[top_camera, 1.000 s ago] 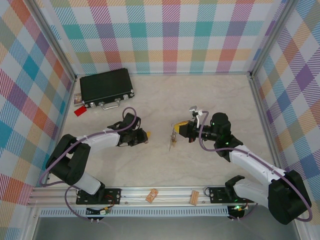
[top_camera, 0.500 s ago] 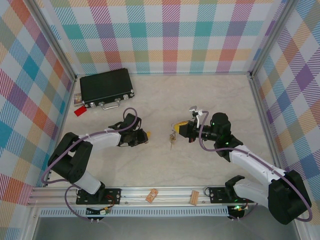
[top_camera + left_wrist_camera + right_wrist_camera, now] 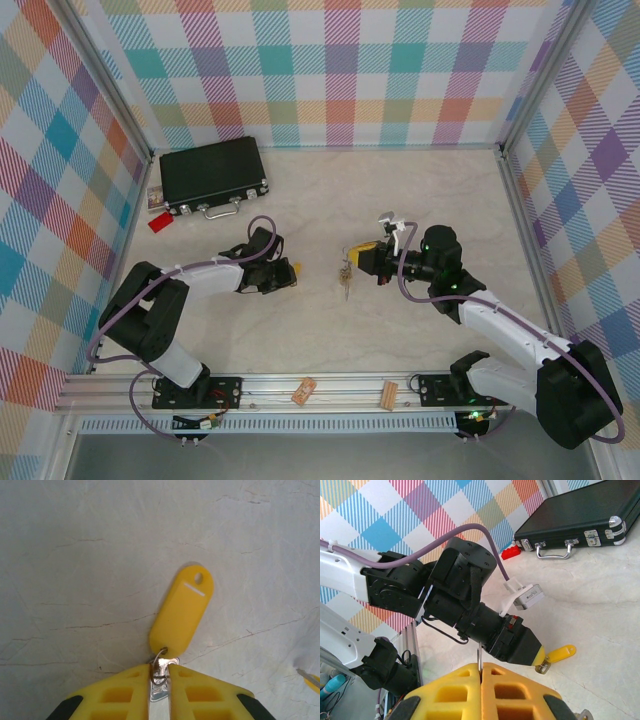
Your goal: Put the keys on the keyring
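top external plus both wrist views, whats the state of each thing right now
left pincer: slightly open around the key's metal end
key: yellow head lying flat, not on the keyring
right pincer: shut on the keyring
keyring: held at the right pincer, apart from the key
black case: closed, lying flat
red tag: lying loose by the case's corner
wooden clips: lying at the near edge, untouched

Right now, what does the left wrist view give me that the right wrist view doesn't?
Left wrist: close up, the left fingers stand slightly open around the small ring and silver shaft of a yellow-headed key lying on the table. Right wrist: the right fingers shut on a thin metal edge, apparently the keyring, plus the left arm, black case and red tag. Both: that key and the table.
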